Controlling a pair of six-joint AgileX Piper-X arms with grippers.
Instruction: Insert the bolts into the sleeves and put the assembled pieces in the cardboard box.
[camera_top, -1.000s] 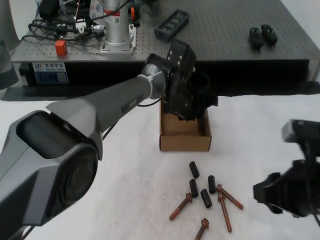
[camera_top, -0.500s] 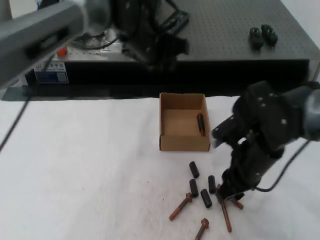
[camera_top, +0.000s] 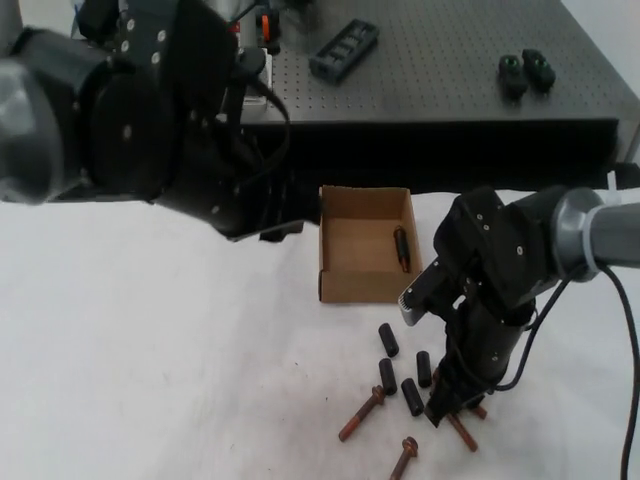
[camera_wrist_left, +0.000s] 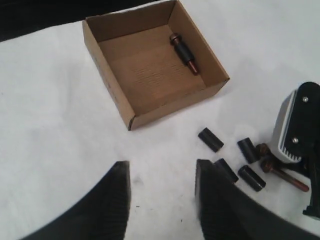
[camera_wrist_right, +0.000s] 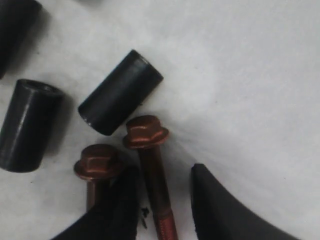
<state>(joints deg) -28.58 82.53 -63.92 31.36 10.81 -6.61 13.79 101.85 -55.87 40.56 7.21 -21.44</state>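
Right pincer (camera_wrist_right: 164, 172): stands open, low over the white counter (camera_top: 150, 350), with fingers on each side of the shank of a copper bolt (camera_wrist_right: 150, 150). Touching the shank or not, cannot tell. Second bolt (camera_wrist_right: 99, 164) just beside, head near the first head. Two black sleeves (camera_wrist_right: 120, 92) lying close to both heads.

Left pincer (camera_wrist_left: 162, 172): open too, holds nothing, hangs above the counter near the cardboard box (camera_wrist_left: 175, 107). Inside the box, against one side wall, one assembled piece (camera_wrist_left: 182, 51), lying flat. In front of the box, seen from high, four loose sleeves on the counter and, farther from the box, two more bolts (camera_top: 361, 413).
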